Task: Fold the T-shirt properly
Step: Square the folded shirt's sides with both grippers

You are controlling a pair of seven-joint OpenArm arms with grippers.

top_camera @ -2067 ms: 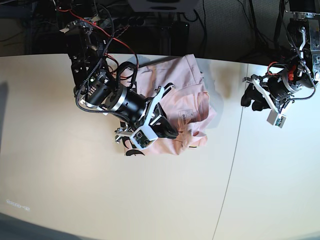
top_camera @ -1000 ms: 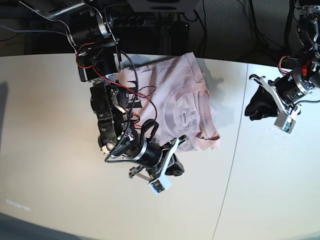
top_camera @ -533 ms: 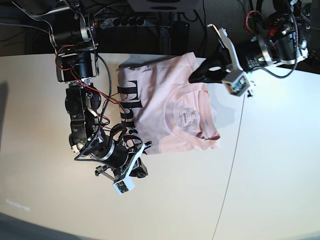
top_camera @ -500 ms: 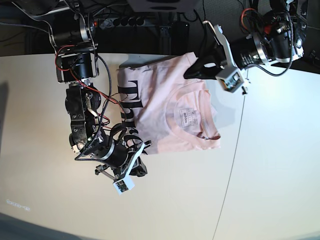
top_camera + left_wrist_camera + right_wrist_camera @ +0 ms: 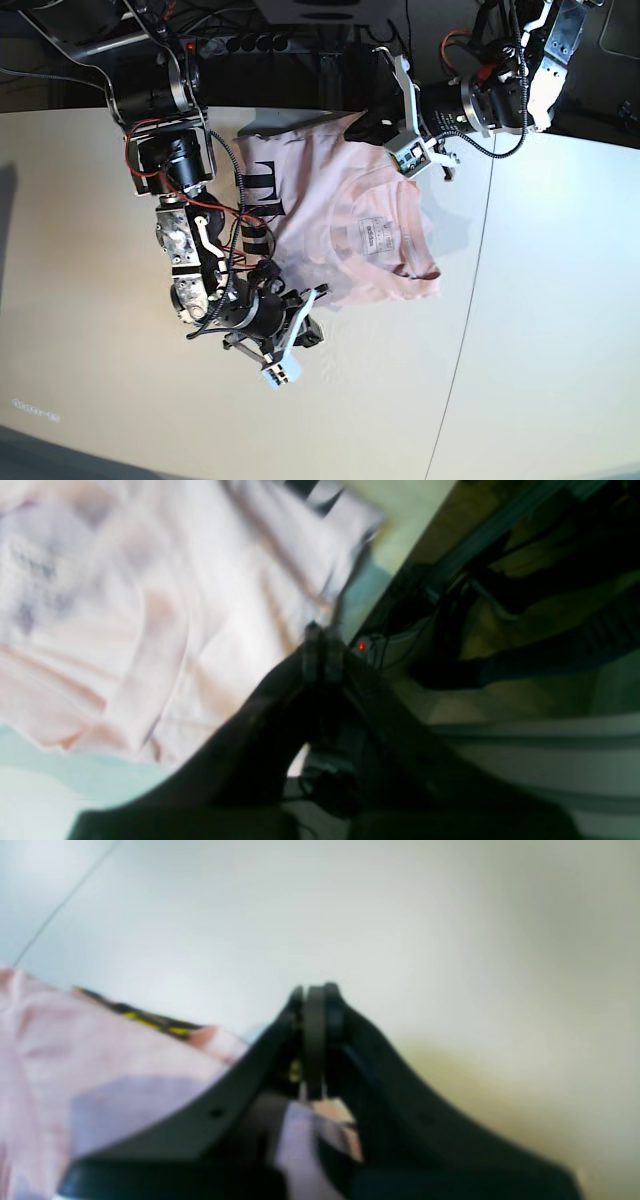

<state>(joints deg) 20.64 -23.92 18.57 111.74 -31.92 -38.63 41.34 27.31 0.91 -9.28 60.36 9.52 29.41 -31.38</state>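
Both pincers closed: left pincer (image 5: 362, 128) and right pincer (image 5: 308, 330) hover above T-shirt (image 5: 340, 220) edges.

Base looks down overhead; both wrist views share the T-shirt (image 5: 340, 215)

Left gripper (image 5: 368, 126) swung from far right to the T-shirt (image 5: 340, 215) top edge. Right gripper (image 5: 305, 325) dragged hem outward, exposing black lettering (image 5: 258, 200).

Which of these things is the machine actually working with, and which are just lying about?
Working with:
- pink T-shirt
- left claw, shut above its far edge
- right claw, shut above its near edge

Lying about:
- white table
- cables behind it
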